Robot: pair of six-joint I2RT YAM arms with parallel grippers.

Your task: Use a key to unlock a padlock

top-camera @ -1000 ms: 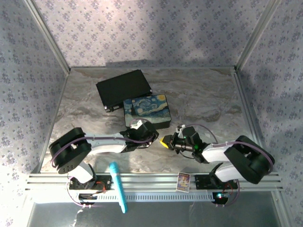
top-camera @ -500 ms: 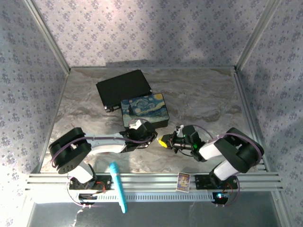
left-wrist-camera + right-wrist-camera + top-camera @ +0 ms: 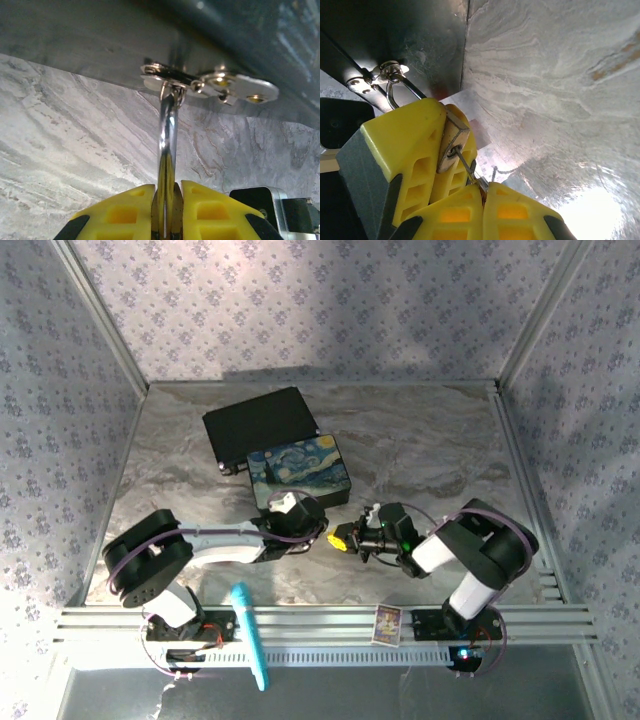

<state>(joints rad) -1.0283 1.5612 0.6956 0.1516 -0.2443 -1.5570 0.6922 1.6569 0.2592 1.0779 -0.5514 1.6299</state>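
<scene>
The small brass padlock (image 3: 451, 145) is pinched between my left gripper's yellow fingers (image 3: 405, 145). Its silver shackle (image 3: 168, 135) runs up through the hasp (image 3: 210, 82) on the painted box (image 3: 298, 470). My left gripper (image 3: 167, 192) is shut on the padlock body. A thin key (image 3: 467, 167) sits in the keyhole on the padlock's underside, and my right gripper (image 3: 484, 187) is shut on its bow. In the top view the two grippers meet just in front of the box, the left gripper (image 3: 322, 530) beside the right gripper (image 3: 342, 538).
A flat black case (image 3: 260, 425) lies behind the painted box. A teal pen-shaped tool (image 3: 250, 635) and a small card (image 3: 387, 622) rest on the front rail. Patterned walls close in the marble table (image 3: 430, 440) on three sides.
The right arm's elbow has swung in to the left while its gripper kept hold of the key. The painted box has shifted and turned slightly to the left. Both grippers stay shut.
</scene>
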